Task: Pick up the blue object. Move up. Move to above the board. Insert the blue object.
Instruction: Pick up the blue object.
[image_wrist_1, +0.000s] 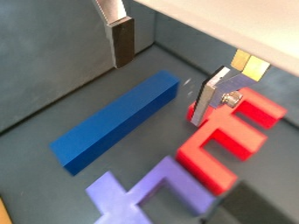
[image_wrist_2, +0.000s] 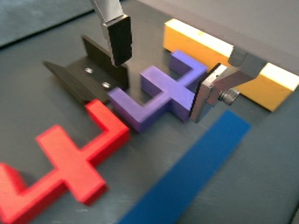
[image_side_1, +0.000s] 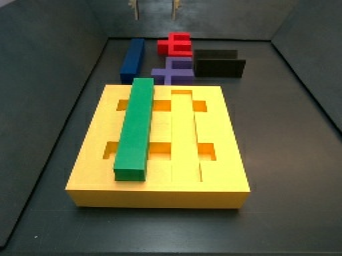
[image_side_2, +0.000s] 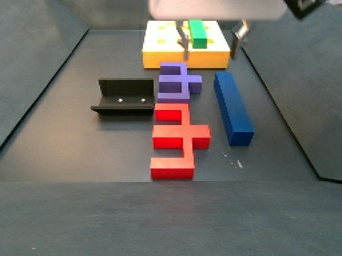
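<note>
The blue object (image_wrist_1: 117, 121) is a long dark-blue bar lying flat on the grey floor, also in view in a wrist view (image_wrist_2: 198, 175) and in both side views (image_side_1: 134, 58) (image_side_2: 233, 105). The board (image_side_1: 94, 160) is a thick yellow grooved slab, also in a side view (image_side_2: 158, 45), with a green bar (image_side_1: 139, 125) lying in one groove. My gripper (image_wrist_1: 160, 86) is open and empty, well above the floor. The bar lies to one side of the gap between its fingers. In a wrist view (image_wrist_2: 162, 86) a purple block sits under the gap. The fingers show in the side views (image_side_1: 154, 10) (image_side_2: 211, 32).
A purple stepped block (image_wrist_2: 152, 92) (image_side_2: 177, 80) and a red piece (image_wrist_1: 233, 131) (image_side_2: 177, 135) lie beside the bar. The dark fixture (image_wrist_2: 87, 74) (image_side_2: 124, 97) stands on the far side of them. Grey walls ring the floor.
</note>
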